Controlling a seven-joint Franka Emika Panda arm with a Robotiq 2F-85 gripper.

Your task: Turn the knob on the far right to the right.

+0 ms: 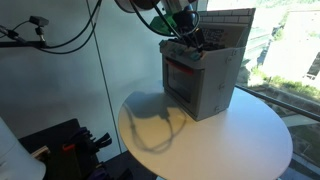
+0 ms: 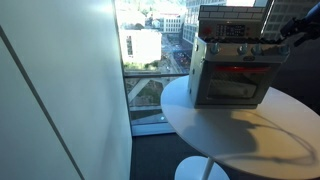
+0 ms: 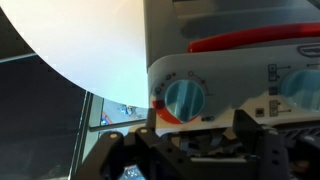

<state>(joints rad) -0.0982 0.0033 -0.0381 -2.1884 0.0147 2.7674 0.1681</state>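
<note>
A grey toy oven (image 1: pixel 205 80) stands on a round white table (image 1: pixel 250 140); it also shows in the other exterior view (image 2: pixel 232 75). In the wrist view a round blue knob (image 3: pixel 185 98) with an orange ring sits on the oven's white control panel, and part of a second blue knob (image 3: pixel 305 85) shows at the right edge. My gripper (image 3: pixel 197 122) is open, its two black fingers spread a little wider than the blue knob and close in front of it, not closed on it. In both exterior views the gripper (image 1: pixel 186 36) (image 2: pixel 284 36) is at the oven's upper front.
The oven's own back panel, with a white brick pattern, stands up at its rear. Floor-to-ceiling windows (image 2: pixel 150 50) lie right behind the table. Black equipment (image 1: pixel 70 145) and cables are at the lower left by the wall. The table edge (image 3: pixel 90 85) falls away to a street view.
</note>
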